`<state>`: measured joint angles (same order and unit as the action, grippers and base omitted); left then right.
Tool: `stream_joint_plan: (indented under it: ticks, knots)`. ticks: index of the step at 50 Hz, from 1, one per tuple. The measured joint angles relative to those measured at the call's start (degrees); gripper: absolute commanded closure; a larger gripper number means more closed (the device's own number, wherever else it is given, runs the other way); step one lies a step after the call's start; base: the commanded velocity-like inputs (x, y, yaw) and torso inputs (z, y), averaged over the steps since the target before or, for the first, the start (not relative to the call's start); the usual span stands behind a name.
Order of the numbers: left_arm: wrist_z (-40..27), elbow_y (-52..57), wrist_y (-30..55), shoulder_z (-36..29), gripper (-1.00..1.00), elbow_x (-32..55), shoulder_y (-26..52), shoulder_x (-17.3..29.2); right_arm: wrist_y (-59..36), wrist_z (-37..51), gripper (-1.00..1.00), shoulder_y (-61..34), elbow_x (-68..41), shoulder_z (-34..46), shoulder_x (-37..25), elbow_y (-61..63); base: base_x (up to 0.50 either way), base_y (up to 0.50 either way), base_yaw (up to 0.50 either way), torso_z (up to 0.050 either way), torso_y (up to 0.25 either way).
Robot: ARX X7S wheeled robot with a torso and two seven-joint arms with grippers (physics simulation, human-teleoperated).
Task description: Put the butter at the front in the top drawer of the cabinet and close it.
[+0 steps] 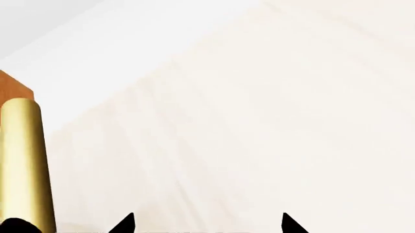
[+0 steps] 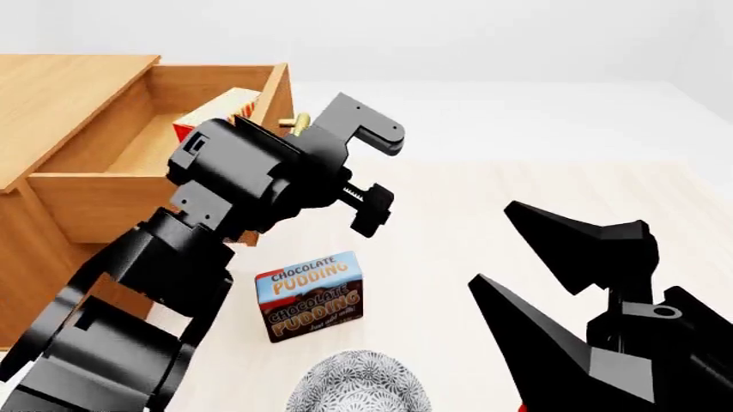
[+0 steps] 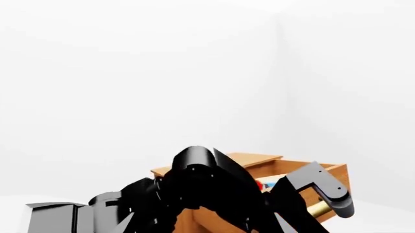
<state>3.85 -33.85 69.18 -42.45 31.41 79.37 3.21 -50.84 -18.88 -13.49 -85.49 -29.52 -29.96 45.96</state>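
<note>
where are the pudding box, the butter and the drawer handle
pudding box (image 2: pixel 311 295), head view, on its printed front face
butter (image 2: pixel 225 110), head view, on its red top showing inside the open drawer
drawer handle (image 1: pixel 25 160), left wrist view, on the brass bar

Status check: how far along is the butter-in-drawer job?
Looks done: a red box, probably the butter, lies inside the open top wooden drawer of the light-brown cabinet. In hand: nothing; the left gripper sits by the drawer front near the brass bar handle, jaws open. The right gripper is open, idle. Left: push the drawer shut.
</note>
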Motion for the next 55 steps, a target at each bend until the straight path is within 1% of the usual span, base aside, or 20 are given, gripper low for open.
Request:
stream_joint_plan:
  ticks: [8, 23, 33, 45, 51, 55]
  knots:
    - [2.2, -4.2, -1.9, -1.7, -1.0, -0.1, 1.7, -0.3, -0.1, 0.5, -1.0, -0.8, 0.4, 0.9, -0.1, -0.4, 0.01, 0.0, 0.0, 0.0, 0.0]
    - [4.8, -7.5, -1.4, -3.4, -1.0, -0.2, 3.7, -0.2, -0.1, 1.0, -1.0, -1.4, 0.5, 1.8, -0.3, -0.7, 0.02, 0.0, 0.0, 0.0, 0.0]
    - [6.6, -10.3, -0.8, -3.8, -1.0, 0.4, 5.5, 0.7, 0.0, 1.9, -1.0, -1.9, 0.2, 2.0, -0.9, -0.9, 0.02, 0.0, 0.0, 0.0, 0.0]
    - [8.4, -14.0, -0.7, -4.1, -1.0, 0.4, 7.3, 2.5, -0.4, 4.5, -1.0, -4.9, -0.1, 3.9, -1.7, -1.9, 0.02, 0.0, -0.01, 0.0, 0.0]
    - [9.8, -17.6, -1.0, -4.6, -1.0, -1.2, 8.6, 3.3, -0.6, 5.4, -1.0, -6.3, 0.0, 5.0, -1.9, -2.5, 0.02, 0.0, -0.01, 0.0, 0.0]
    - [11.1, -22.0, -2.1, -5.2, -1.0, -2.8, 10.0, 3.8, -0.8, 5.8, -1.0, -7.1, 0.1, 5.6, -2.0, -2.8, 0.02, 0.0, -0.01, 0.0, 0.0]
